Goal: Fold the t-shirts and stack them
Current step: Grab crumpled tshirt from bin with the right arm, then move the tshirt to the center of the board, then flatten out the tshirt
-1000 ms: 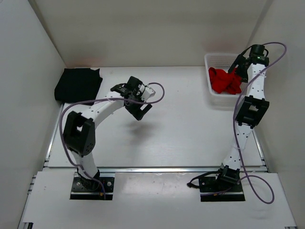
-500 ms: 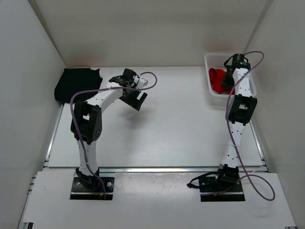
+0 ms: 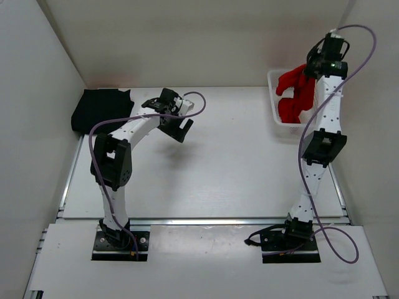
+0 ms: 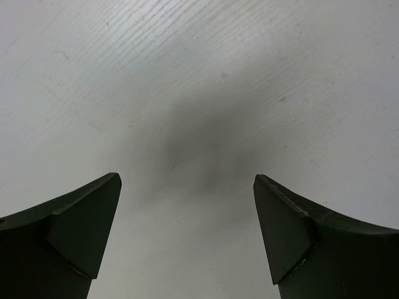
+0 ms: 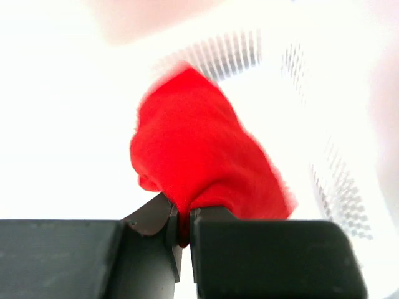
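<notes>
A red t-shirt point(image 3: 294, 93) hangs partly out of the white mesh basket point(image 3: 275, 121) at the back right. My right gripper point(image 3: 310, 65) is shut on its top fold and holds it up above the basket. In the right wrist view the red t-shirt point(image 5: 206, 162) is pinched between the closed right gripper point(image 5: 184, 229) fingers. A folded black t-shirt point(image 3: 101, 109) lies flat at the back left of the table. My left gripper point(image 3: 182, 129) hovers open over bare table right of the black t-shirt, and in its wrist view the left gripper point(image 4: 187, 212) holds nothing.
Side walls close the table point(image 3: 212, 168) in on the left, right and back. The basket stands against the right wall. A metal rail point(image 3: 206, 220) runs along the near edge in front of the arm bases.
My right gripper dropped into the basket, shut on the red t-shirt, then rose, pulling the cloth up out of the basket. The left arm drew back slightly leftward and then held still.
</notes>
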